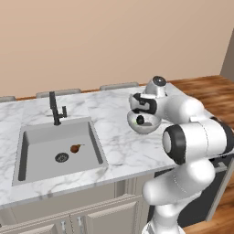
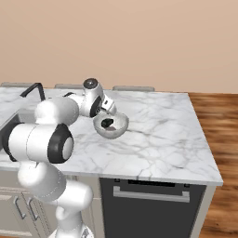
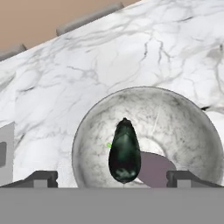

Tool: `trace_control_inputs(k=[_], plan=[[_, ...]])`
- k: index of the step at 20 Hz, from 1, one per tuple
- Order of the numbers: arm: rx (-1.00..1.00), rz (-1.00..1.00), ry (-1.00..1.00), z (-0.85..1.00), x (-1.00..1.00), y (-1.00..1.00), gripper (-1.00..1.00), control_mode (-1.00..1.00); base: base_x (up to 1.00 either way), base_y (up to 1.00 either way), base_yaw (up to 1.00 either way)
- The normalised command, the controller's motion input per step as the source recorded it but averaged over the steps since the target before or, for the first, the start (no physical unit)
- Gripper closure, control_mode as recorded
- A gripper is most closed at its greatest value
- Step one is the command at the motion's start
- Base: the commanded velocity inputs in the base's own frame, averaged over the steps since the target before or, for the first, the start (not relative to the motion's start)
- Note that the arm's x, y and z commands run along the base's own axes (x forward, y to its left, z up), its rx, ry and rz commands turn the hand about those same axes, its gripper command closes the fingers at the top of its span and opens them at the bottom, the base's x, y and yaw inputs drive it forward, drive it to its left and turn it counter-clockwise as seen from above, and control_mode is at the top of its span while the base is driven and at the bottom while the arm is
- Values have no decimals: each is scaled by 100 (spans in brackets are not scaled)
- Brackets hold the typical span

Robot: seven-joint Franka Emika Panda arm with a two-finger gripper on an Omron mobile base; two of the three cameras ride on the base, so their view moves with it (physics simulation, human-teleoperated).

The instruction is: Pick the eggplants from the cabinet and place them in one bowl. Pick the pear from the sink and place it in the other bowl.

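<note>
Claw point(image 1: 138, 119) hangs over the bowl point(image 1: 145, 126) in the left base view — pear point(image 1: 75, 148) lies in the sink point(image 1: 57, 148), well off to its side. Right base view: eggplant point(image 2: 108, 122) lies in the bowl beneath it. Hand view: fingertips point(image 3: 42, 177) spread wide apart — eggplant between and beyond them, ungripped.

- The counter point(image 1: 114, 137) looks like polished white marble with grey veins.
- The bowl point(image 3: 183, 127) has a smooth, mottled grey, stone-like inside.
- The eggplant point(image 3: 124, 153) has dark, glossy skin.
- The sink point(image 1: 36, 151) is matt grey, its faucet point(image 1: 55, 109) matt black.
- The pear point(image 1: 75, 148) is dull brown.
- The floor point(image 2: 218, 121) is wood with a slight sheen.
- The wall point(image 1: 91, 36) is flat, matt tan.
</note>
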Motion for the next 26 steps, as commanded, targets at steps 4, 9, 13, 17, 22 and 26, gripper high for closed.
trace_control_inputs(k=[4,9,13,17,22,26], plan=[[5,1,3,0,-18,42,-100,-100,0,0,0],[-1,5,0,0,-58,12,-100,-100,0,0,0],[-2,5,0,0,-52,0,-100,-100,0,0,0],[0,5,0,0,-34,0,-100,-100,0,0,0],[0,4,0,-6,-8,0,-100,-100,0,0,0],[0,0,0,0,0,0,-100,100,-8,0,3]])
